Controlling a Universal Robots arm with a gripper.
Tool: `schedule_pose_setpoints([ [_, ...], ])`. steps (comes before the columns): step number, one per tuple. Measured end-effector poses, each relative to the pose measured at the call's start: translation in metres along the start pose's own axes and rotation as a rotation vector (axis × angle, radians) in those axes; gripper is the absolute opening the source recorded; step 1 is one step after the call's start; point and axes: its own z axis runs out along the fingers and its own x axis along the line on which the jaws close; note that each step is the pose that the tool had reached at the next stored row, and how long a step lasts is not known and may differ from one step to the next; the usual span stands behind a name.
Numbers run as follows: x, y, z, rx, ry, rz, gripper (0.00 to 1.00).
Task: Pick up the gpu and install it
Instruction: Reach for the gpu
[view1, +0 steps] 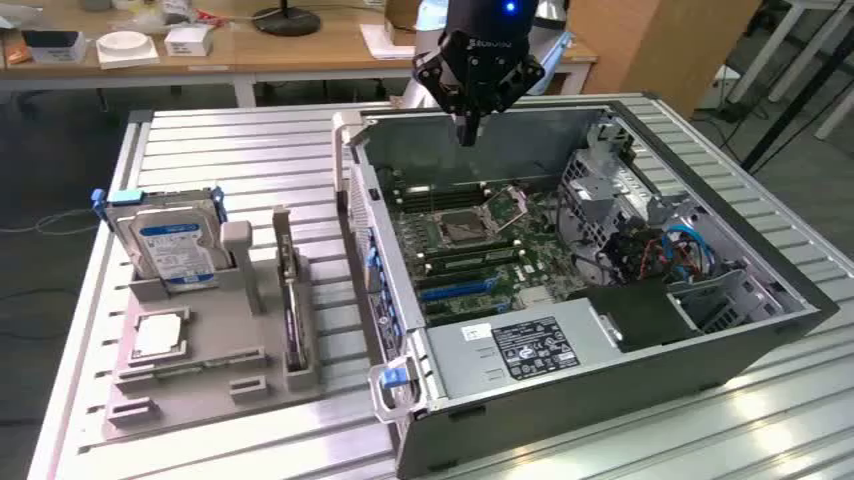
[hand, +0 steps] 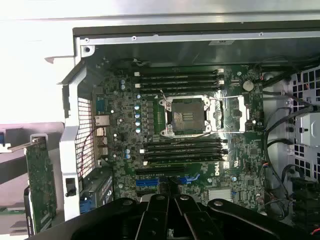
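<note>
The pick-up is not yet begun: the black two-fingered gripper hangs shut and empty over the open dark metal computer case. The gpu, a thin green circuit board, stands on edge in the grey moulded holder just beside the case. By my judgement, grasping so thin an upright card calls for parted fingers squared across its top edge.

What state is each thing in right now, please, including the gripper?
Gripper: shut, empty, above the case.
Gpu: upright in the holder, untouched.
Case: side open.
Socket: lid open, empty.
Hard drive: upright in the holder.
</note>
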Motion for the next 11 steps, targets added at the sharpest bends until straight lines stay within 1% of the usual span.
schedule_pose_setpoints([
  [11,0.0018,-0.0001,0.0,0.0,0.0,0.0,0.11],
])
